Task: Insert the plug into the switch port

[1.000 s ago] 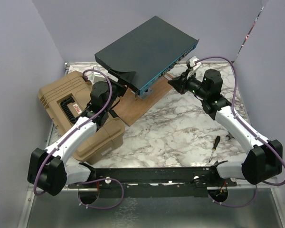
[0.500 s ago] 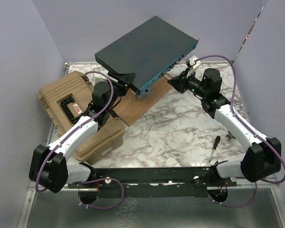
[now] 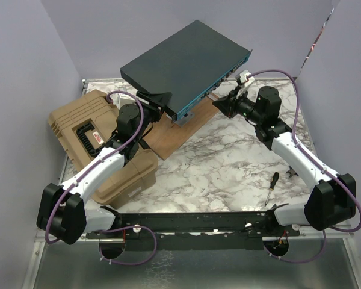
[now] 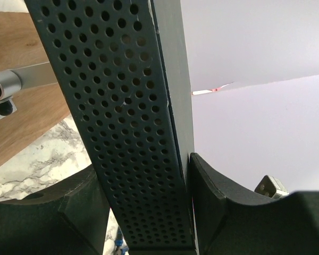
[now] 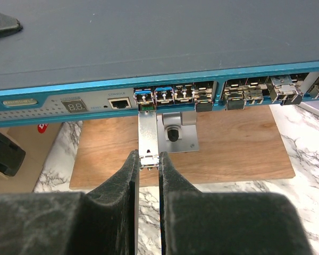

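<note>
Farthest left of the wide, flat, dark grey metal switch with the teal-blue front face lies a tan ribbed plastic case, which has no part in the work.

The left gripper is at the switch's left end. Its jaws are pressed against either side of the perforated side wall. In my judgement this grip braces the box so that a push on the ports does not shift it.

The switch itself stands raised and tilted above a brown wooden board, carried on a small silver metal bracket under its front face. That presents the port row to the right arm.

Before the front face, the slim silver metal plug points straight at a port in the left-hand cluster, just under a blue-tabbed module. Its nose meets the opening, but the depth of entry cannot be told.

The right gripper pinches the plug's rear end between both pads, in line with the port, as a straight push requires.

Well right of the switch, a black-handled screwdriver lies on the white marble-patterned table.
</note>
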